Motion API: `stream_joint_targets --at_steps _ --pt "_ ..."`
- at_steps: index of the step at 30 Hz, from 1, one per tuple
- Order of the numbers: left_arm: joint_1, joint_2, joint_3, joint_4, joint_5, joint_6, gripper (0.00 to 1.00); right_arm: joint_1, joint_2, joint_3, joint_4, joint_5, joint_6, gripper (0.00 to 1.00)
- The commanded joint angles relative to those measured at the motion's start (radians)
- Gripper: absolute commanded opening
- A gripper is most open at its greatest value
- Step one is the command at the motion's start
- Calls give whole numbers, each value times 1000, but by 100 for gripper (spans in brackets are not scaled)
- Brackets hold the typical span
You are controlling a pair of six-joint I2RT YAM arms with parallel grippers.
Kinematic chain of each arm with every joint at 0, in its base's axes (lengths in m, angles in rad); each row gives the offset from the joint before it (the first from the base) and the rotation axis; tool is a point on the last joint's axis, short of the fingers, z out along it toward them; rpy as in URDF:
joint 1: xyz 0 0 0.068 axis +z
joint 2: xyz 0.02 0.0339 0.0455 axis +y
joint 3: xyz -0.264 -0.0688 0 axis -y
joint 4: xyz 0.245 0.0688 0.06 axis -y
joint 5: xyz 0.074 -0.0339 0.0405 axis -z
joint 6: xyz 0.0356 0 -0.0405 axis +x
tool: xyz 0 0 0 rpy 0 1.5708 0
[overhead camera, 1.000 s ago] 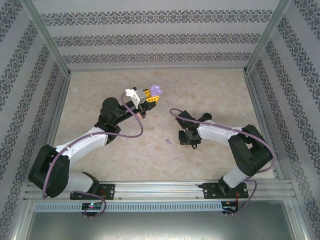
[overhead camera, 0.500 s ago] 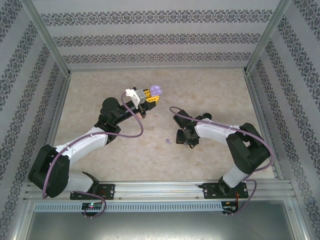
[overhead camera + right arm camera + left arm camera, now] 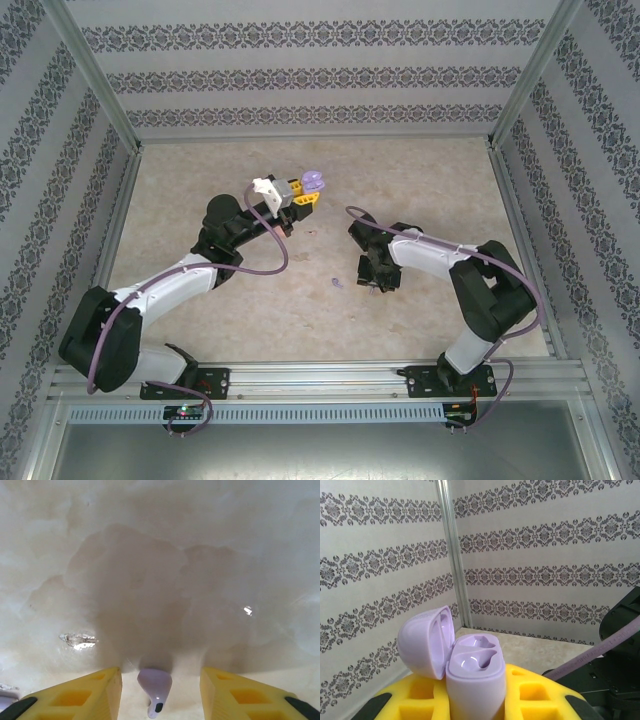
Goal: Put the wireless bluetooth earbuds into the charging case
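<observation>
1. While the left fingers [image 3: 415, 697] clamped the open purple charging case [image 3: 472, 680] upright, its lid [image 3: 422, 642] tilted left.
2. Right fingers [image 3: 75, 697] stood apart, straddling 1 purple earbud [image 3: 155, 687] on the bench [image 3: 150, 555], untouched.

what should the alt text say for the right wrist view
A small purple earbud lies on the pale marbled table between the two yellow fingers of the right gripper, which stands open with a gap on either side of the earbud. A soft shadow darkens the table just beyond it.
</observation>
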Motion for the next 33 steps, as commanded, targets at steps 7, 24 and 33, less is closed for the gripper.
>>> stream_joint_targets --at_steps 7,24,33 --pt "9 43 21 58 13 21 0 -19 61 52 -32 -48 20 42" --pt "10 80 24 93 21 8 0 12 52 34 -30 -61 35 35" --pt "10 79 22 95 21 7 0 32 64 34 -25 -64 43 30"
